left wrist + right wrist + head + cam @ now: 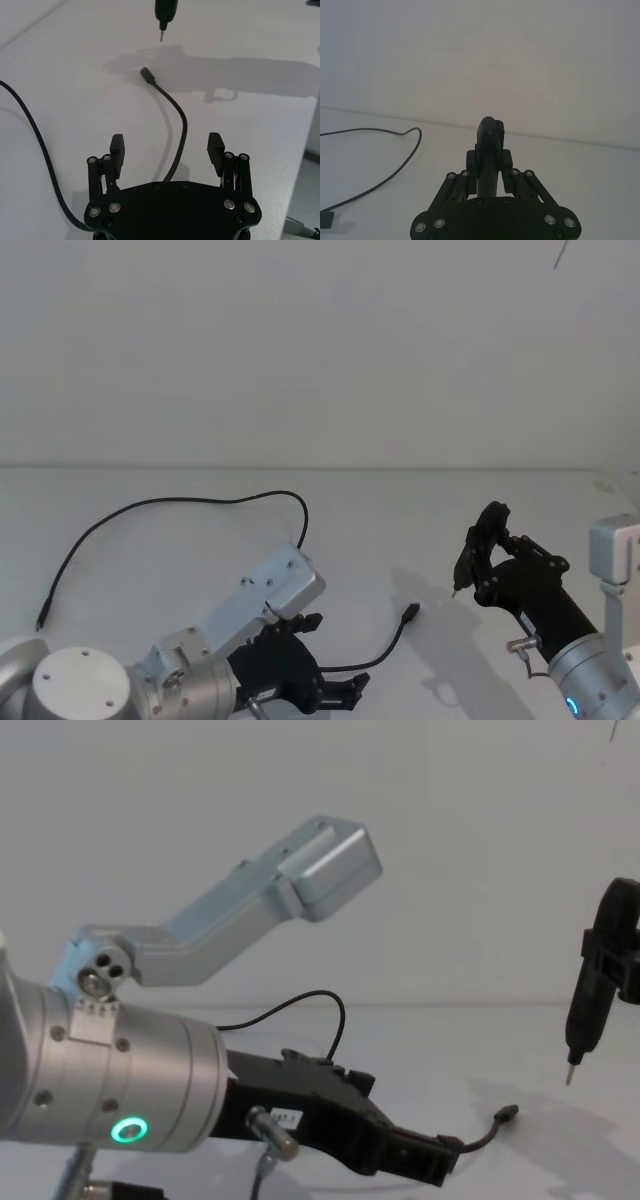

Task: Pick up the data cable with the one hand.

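The left gripper [166,141] is sitting low over the table [260,130] with fingers spread wide astride the data cable [183,125] near its end, seemingly lining up a pinch, while the right gripper [490,165] is clamping a pointed tool [585,1000] upright nearby.

No writing can be read anywhere. A small white label [286,1118] sits on the left tool [428,1161]. Its print is too small to make out.

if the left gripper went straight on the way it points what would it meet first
Probably the data cable, lying between the open fingers of the left gripper and curving on to its plug. Beyond hangs the black tool in the right gripper; depth unclear.
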Controlling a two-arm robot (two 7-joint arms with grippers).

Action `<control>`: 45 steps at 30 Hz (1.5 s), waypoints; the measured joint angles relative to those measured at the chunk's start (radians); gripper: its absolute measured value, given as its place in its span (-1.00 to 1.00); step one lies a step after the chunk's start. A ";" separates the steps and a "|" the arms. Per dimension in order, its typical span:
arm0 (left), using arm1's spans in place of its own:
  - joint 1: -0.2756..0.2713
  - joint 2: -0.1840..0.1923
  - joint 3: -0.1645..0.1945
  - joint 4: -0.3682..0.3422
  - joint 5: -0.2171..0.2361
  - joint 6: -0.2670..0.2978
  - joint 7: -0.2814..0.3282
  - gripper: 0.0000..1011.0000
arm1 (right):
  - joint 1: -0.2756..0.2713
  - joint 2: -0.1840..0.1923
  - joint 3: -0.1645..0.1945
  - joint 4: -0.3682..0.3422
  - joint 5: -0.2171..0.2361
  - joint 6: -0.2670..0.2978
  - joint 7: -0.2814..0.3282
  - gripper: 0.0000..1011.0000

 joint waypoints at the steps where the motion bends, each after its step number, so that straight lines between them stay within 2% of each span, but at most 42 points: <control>1: 0.000 0.000 0.000 0.000 0.000 0.000 0.000 0.98 | 0.000 0.000 0.000 0.000 0.000 0.000 0.000 -0.45; 8: -0.008 -0.032 0.010 0.035 0.020 0.024 0.025 0.98 | 0.000 0.000 0.000 0.000 0.000 0.000 0.000 -0.45; 18: -0.018 -0.055 0.021 0.065 0.042 0.038 0.039 0.98 | 0.000 0.000 0.000 0.000 0.000 0.000 0.000 -0.45; 24: -0.021 -0.063 0.024 0.074 0.048 0.042 0.043 0.79 | 0.000 0.000 0.000 0.000 0.000 0.000 0.000 -0.45; 27: -0.023 -0.066 0.025 0.078 0.052 0.044 0.045 0.56 | 0.000 0.000 0.000 0.000 0.000 0.000 0.000 -0.45; 34: -0.025 -0.069 0.027 0.083 0.055 0.046 0.047 0.24 | 0.000 0.000 0.000 0.000 0.000 0.000 0.000 -0.45; 36: -0.025 -0.070 0.027 0.084 0.056 0.046 0.047 0.02 | 0.000 0.000 0.000 0.000 0.000 0.000 0.000 -0.45; 39: -0.025 -0.071 0.027 0.086 0.057 0.047 0.048 -0.10 | 0.000 0.000 0.000 0.000 0.000 0.000 0.000 -0.45; 40: -0.025 -0.072 0.028 0.086 0.057 0.047 0.048 -0.22 | 0.000 0.000 0.000 0.000 0.000 0.000 0.000 -0.45; 42: -0.025 -0.072 0.028 0.086 0.058 0.047 0.048 -0.30 | 0.000 0.000 0.000 0.000 0.000 0.000 0.000 -0.45; 45: -0.026 -0.073 0.028 0.087 0.058 0.048 0.049 -0.53 | 0.000 0.000 0.000 0.000 0.000 0.000 0.000 -0.45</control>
